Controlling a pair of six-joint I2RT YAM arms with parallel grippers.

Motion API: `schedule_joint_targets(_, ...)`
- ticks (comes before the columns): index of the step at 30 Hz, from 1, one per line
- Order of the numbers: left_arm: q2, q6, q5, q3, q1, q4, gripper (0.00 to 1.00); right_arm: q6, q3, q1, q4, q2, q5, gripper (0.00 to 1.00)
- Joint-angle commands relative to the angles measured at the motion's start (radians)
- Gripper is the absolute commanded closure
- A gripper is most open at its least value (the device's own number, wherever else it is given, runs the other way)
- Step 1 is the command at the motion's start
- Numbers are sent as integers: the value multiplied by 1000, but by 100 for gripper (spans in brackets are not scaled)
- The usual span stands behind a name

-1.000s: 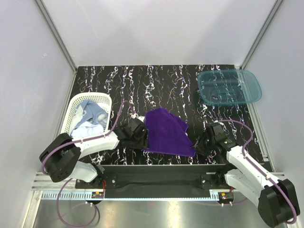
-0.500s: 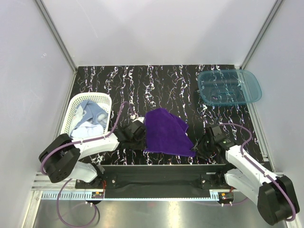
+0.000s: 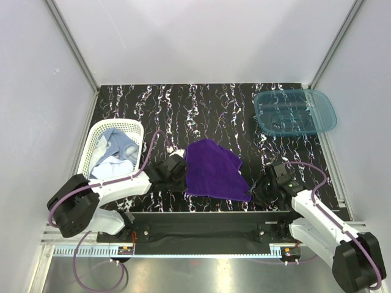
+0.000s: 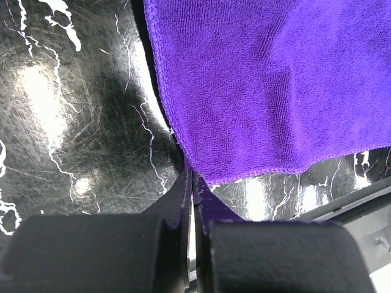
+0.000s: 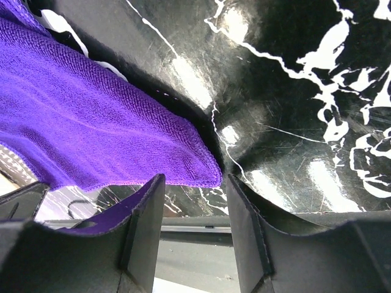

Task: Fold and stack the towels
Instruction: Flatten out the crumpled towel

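Purple towel lies spread on the black, white-veined counter, near the front edge and roughly midway between the two arms; not flat all over, a fold or overlap showing along its right side, and its outline skewed rather than square to the counter; left gripper is at the towel's near-left corner, jaws pressed together with the purple hem pinched between them, cloth running up and away from the fingertips in the left wrist view; right gripper is at the near-right corner, jaws apart, one finger on each side of the corner tip, which lies on the counter just at the mouth of the gap; cannot tell whether either finger touches the cloth, and nothing is clamped there; both arms reach low over the counter from their bases, left arm coming in from the left side, right arm from the right; pale blue towels are heaped, rumpled, inside the white perforated basket, which stands on the left side of the counter against the wall, just beyond the left arm's elbow; any print on them is too small to make out; translucent teal bin sits at the far right corner of the counter, well apart from the purple towel and both grippers.
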Motion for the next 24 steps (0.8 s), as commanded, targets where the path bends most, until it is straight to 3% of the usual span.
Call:
schedule_joint_targets(1,-19,-3,3,4,-4,40,100,30,-16,2,8,-24,12,48)
schedule_joint_targets(12,-19,-33,22,5,-4,55,100,22,21,20,-21,53,48,51)
schedule_joint_targets(24,-34,-49,42,0,-4,92,100,82,-6,32,-27,-19,78,84)
